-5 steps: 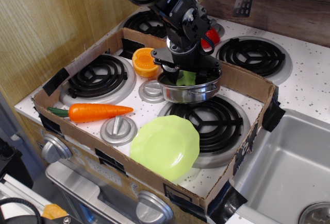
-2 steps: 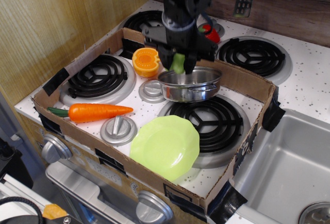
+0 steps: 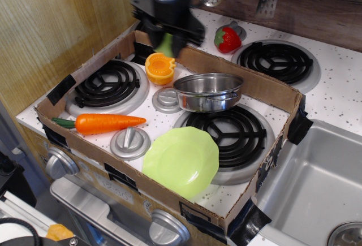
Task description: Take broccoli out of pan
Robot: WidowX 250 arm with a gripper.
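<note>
My gripper [image 3: 166, 43] is shut on the broccoli [image 3: 165, 46], a small light green lumpy piece, and holds it in the air above the orange half [image 3: 159, 68], up and to the left of the pan. The arm is blurred with motion. The pan [image 3: 207, 91], a round shiny steel pot, stands at the back edge of the front right burner [image 3: 229, 134] and looks empty inside.
A cardboard frame [image 3: 266, 87] rings the stove top. A carrot [image 3: 107, 123] lies at the front left, a lime-green plate [image 3: 181, 161] at the front. Grey knobs [image 3: 130, 142] sit between the burners. A strawberry [image 3: 227, 39] lies at the back. A sink [image 3: 314, 186] is at the right.
My gripper took the broccoli from inside the pan, lifted it and carried it up and left, to above the orange half. The pan stayed in place.
</note>
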